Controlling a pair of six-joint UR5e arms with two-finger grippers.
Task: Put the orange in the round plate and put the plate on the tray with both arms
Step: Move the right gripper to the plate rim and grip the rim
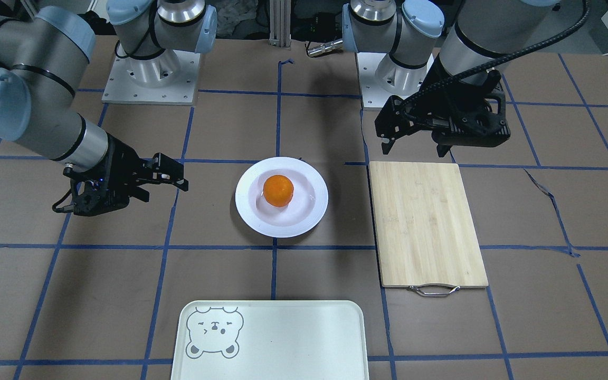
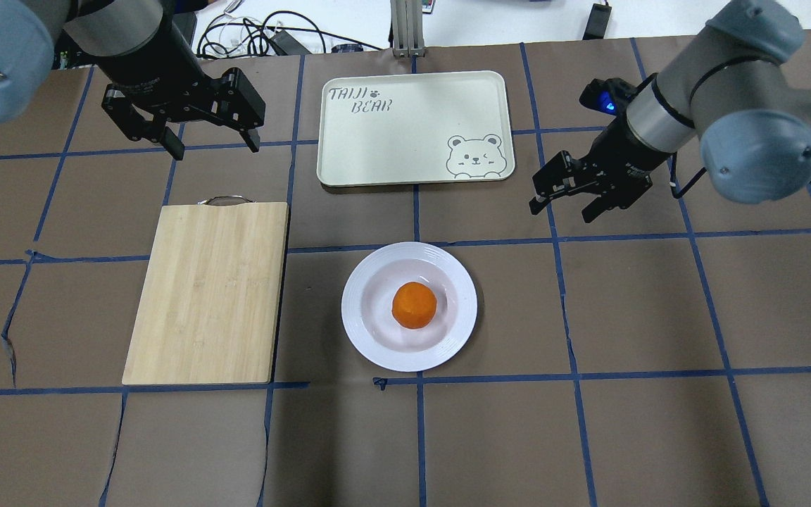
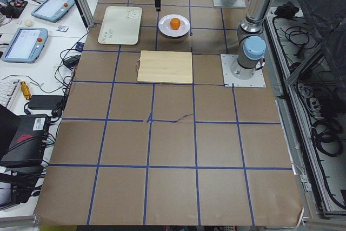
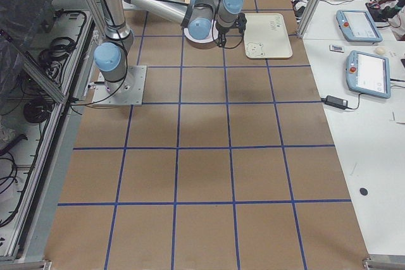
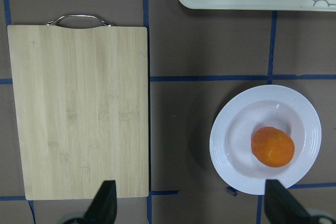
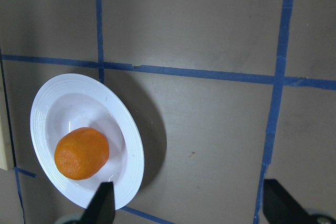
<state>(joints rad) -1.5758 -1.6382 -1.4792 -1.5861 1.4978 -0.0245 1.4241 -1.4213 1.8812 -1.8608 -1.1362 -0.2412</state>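
Table (image 2: 659, 317): one orange (image 2: 414, 305), one plate (image 2: 377, 338), one tray (image 2: 412, 141).

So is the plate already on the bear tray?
No, the round plate holding the orange sits on the table, apart from the tray.

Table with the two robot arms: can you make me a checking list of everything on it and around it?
Surface: table covered in brown sheets with blue tape lines; a few tears in the sheets.
Job's things: orange sits in the round plate; the plate is on the table, not on the tray, which holds nothing.
Clutter: bamboo cutting board beside the plate, nothing on it.
Grippers: left gripper open, empty, high above the table; right gripper open, empty, beside the tray.
Cables: black cables lie past the table's far edge.
Surroundings: touch-screen pendants on a white side bench.
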